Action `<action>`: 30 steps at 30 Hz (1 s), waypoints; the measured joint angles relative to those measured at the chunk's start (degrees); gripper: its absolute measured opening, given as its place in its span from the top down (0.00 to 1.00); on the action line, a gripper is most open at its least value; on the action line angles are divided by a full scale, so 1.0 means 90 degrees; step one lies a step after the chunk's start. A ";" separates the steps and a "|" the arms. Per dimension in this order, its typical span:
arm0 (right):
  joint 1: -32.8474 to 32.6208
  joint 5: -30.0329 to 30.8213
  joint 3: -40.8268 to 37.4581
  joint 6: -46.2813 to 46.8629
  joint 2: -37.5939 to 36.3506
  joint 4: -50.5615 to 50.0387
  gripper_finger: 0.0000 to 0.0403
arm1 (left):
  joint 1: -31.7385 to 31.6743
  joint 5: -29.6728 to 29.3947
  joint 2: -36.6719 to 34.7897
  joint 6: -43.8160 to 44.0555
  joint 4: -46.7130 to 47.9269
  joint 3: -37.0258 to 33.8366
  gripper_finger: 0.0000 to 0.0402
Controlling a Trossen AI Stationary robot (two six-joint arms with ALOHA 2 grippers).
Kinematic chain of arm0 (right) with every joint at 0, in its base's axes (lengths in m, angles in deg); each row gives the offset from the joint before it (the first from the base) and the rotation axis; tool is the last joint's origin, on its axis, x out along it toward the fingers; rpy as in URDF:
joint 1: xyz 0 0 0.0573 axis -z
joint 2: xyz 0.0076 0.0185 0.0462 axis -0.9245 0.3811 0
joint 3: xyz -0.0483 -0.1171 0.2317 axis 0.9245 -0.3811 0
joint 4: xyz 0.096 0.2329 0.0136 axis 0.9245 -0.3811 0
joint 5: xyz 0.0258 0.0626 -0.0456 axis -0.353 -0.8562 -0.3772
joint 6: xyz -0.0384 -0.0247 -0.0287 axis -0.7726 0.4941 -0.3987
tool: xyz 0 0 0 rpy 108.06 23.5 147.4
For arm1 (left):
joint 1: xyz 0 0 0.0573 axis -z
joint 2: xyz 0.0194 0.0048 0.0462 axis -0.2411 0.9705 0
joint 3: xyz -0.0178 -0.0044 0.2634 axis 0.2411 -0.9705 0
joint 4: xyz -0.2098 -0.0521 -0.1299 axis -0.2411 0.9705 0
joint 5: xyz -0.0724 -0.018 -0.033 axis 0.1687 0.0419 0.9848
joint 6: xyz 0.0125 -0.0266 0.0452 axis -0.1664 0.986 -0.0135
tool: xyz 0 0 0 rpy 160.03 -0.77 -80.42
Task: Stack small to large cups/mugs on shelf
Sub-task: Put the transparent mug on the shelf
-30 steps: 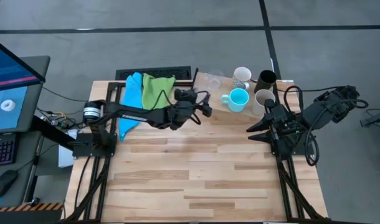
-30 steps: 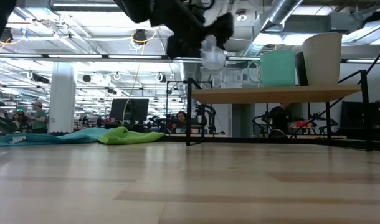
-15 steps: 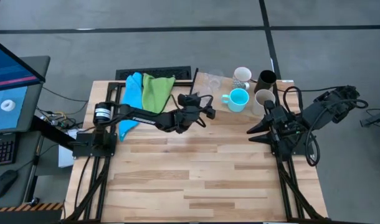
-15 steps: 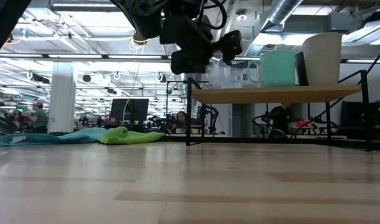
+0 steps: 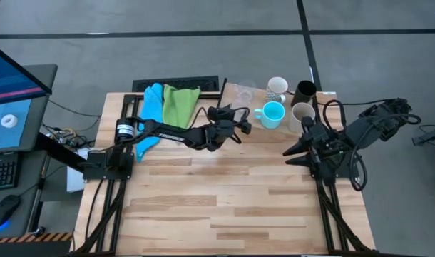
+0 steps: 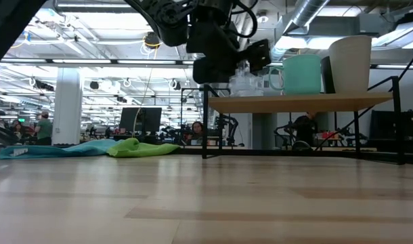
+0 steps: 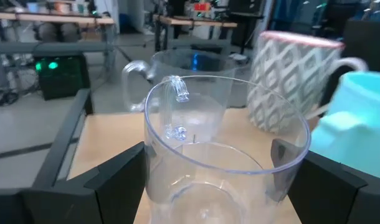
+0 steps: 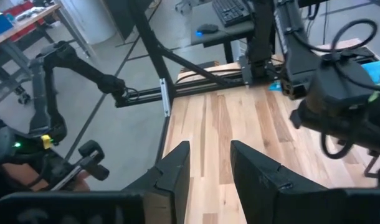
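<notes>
Clear cup (image 7: 221,165) upright between left gripper (image 5: 240,123) fingers, gripped at sides, mouth up, carried at shelf (image 6: 301,103) left edge, above board level. Second clear cup (image 7: 187,78) straight ahead on shelf, handle showing; patterned white mug (image 7: 296,78) and cyan mug (image 5: 272,113) beyond, to one side. Key relation: held cup's vertical axis sits just short of second cup's; nesting likely needs small forward carry, then descent. Left arm far nearer. Right gripper (image 8: 205,165) parked at table's right side, fingers parted, holding nothing. Beige tumbler (image 5: 302,113), black cup (image 5: 304,91) on shelf's right end.
</notes>
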 joint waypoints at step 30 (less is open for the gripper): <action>0.0000 -0.0254 0.0000 -0.0004 0.0000 -0.0013 0.66 | -0.0158 0.0510 -0.0011 0.0210 0.0312 -0.0005 0.20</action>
